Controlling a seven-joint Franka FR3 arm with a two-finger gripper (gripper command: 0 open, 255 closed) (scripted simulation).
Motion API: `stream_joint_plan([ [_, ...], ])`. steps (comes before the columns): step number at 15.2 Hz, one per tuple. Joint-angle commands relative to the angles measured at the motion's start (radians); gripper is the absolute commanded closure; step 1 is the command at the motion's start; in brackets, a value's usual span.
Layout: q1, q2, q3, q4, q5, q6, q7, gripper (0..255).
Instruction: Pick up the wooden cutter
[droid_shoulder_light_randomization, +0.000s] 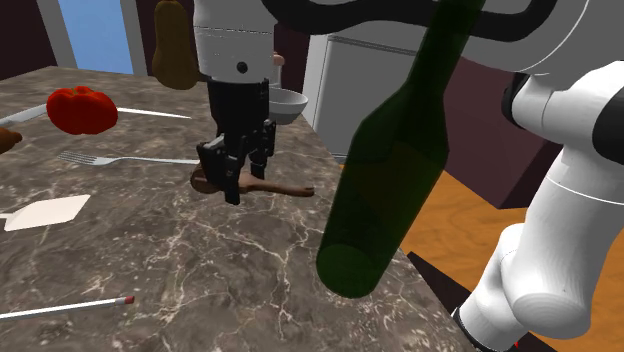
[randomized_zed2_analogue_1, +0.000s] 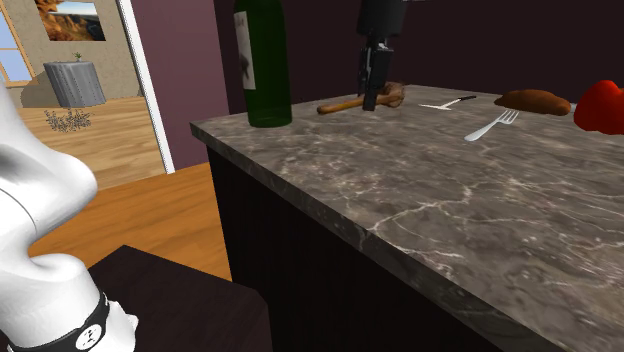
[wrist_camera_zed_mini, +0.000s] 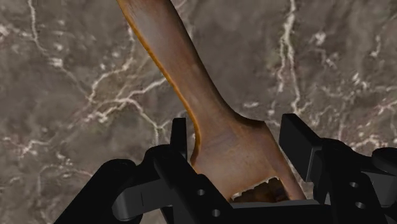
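1. My gripper is open. The two black fingers stand apart, one on each side of a wide piece of wood.
2. That wood is the broad head of the wooden cutter. It sits between my jaws and nearly fills the gap. A toothed edge shows just under my palm.
3. Each finger is just beside the head. I cannot tell whether either pad presses on it, so I do not count it as held.
4. The cutter's handle narrows as it runs out at a slant from between my jaws, flat on the brown marble counter.
5. In the shoulder view my gripper points down onto the counter, with the fingertips at the surface. The cutter lies there, its handle reaching out past my jaws.
6. In the second exterior view my gripper stands over the head end, with the cutter lying on the countertop.
7. A dark green bottle stands on the handle side of my jaws, apart from them.
8. A fork lies on the opposite side of my jaws, and a red vegetable lies beyond it, well apart.
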Motion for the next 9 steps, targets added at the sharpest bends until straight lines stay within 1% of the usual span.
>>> stream_joint_plan([
  [1,0.004,0.009,0.002,0.038,-0.004,-0.031,0.004,255],
  [7,0.020,0.044,0.007,0.163,-0.023,-0.125,0.016,255],
  [9,0.021,0.045,0.007,0.166,-0.024,-0.128,0.017,255],
])
